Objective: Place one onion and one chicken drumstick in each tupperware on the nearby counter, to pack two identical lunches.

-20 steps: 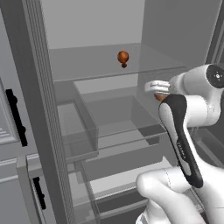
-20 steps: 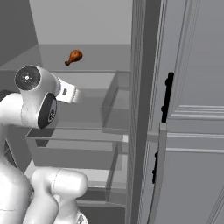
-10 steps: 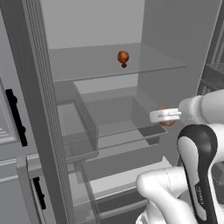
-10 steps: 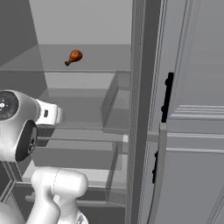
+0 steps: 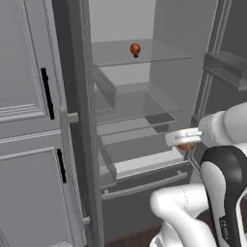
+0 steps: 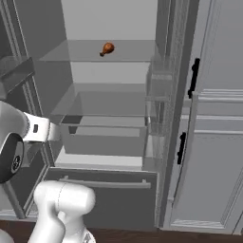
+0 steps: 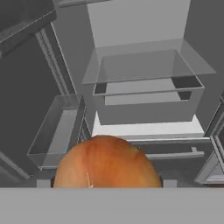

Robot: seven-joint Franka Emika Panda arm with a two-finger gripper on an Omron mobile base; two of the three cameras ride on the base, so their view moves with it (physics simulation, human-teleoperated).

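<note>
Currently, status by item:
gripper: the gripper sits in front of the open fridge, at drawer height, to the right of the opening in the left base view. Jaws are closed around an onion.
onion: the onion is held between the fingers; in the hand view it is a smooth orange-tan ball close to the camera, low in the picture. In the left base view only a sliver of orange shows under the white finger block.
finger tips: hidden behind the onion in the hand view, so exact contact points cannot be told.
chicken drumstick: one drumstick lies on the upper glass shelf, far inside the fridge. In the right base view its thin bone end points down-left and the fat end up-right. It is well apart from the gripper.
drawers: a clear drawer sits under the glass shelf, and a white ledge lies just below it.
door bin: a clear bin shows at the left of the hand view.
cabinet doors: grey panelled doors with black handles stand right of the fridge in the right base view, and more of them stand left of it in the left base view.
</note>
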